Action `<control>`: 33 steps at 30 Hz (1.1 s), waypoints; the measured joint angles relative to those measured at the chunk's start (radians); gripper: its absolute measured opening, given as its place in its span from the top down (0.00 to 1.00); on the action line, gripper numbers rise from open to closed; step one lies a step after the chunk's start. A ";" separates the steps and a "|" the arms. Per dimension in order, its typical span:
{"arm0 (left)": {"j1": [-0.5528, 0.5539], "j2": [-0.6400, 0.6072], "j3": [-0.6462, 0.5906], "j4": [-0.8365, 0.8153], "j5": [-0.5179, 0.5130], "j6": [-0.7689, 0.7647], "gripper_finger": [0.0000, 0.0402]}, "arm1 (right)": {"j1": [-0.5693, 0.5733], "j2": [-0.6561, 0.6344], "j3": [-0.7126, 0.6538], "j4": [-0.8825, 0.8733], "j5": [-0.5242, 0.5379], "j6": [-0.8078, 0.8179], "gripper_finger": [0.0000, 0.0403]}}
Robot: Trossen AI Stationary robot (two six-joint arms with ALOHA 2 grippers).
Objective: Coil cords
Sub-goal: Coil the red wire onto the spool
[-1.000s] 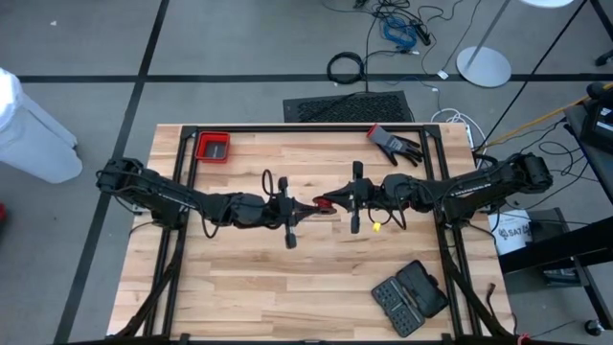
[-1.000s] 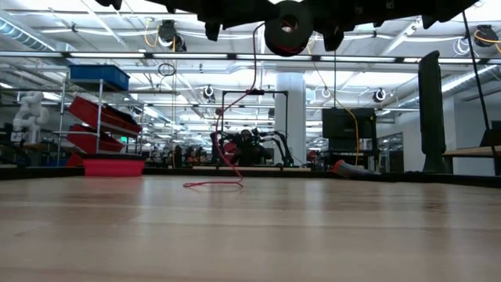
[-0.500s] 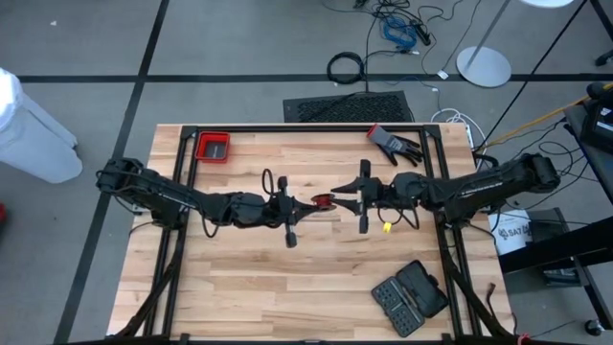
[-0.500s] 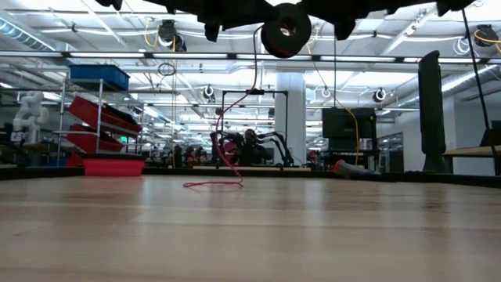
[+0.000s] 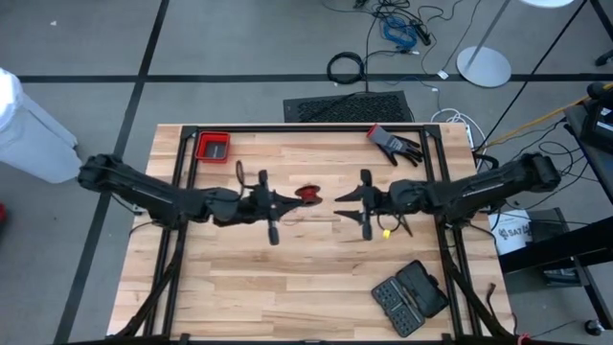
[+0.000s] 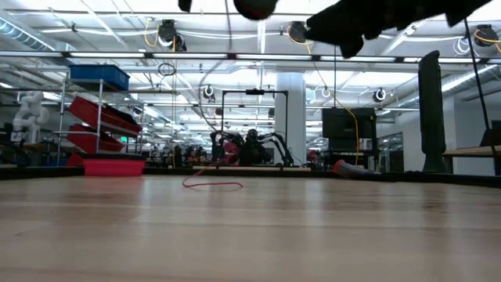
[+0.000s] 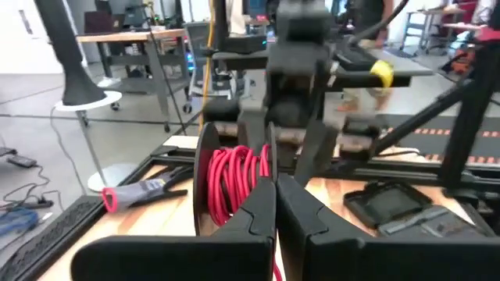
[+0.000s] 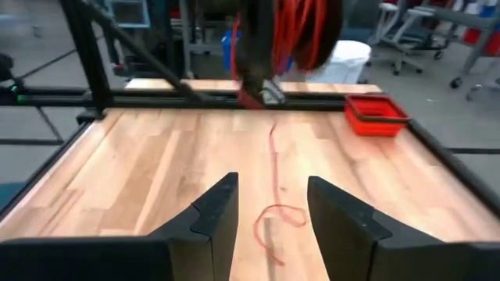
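the left gripper has its two dark fingers pressed together, pinching the black disc of a spool wound with thin red cord. just past the spool the other arm's gripper faces this way, blurred, with a yellow tag beside its wrist. on the wooden table a red-and-black glove lies near one edge, and a dark case lies near the opposite side.
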 joint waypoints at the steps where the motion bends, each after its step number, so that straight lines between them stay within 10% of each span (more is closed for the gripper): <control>1: -0.009 -0.015 0.000 -0.012 -0.005 0.000 1.00 | 0.000 0.027 -0.013 0.043 -0.012 0.000 0.65; 13: -0.076 -0.094 0.000 -0.021 -0.013 0.032 1.00 | -0.006 0.538 -0.015 0.740 -0.135 -0.116 0.60; 23: -0.078 -0.094 0.000 -0.019 0.012 0.050 1.00 | -0.019 0.858 0.344 0.651 -0.096 -0.146 0.49; 33: -0.091 -0.099 0.000 -0.022 0.014 0.058 1.00 | -0.020 0.908 0.501 0.332 0.032 -0.172 0.50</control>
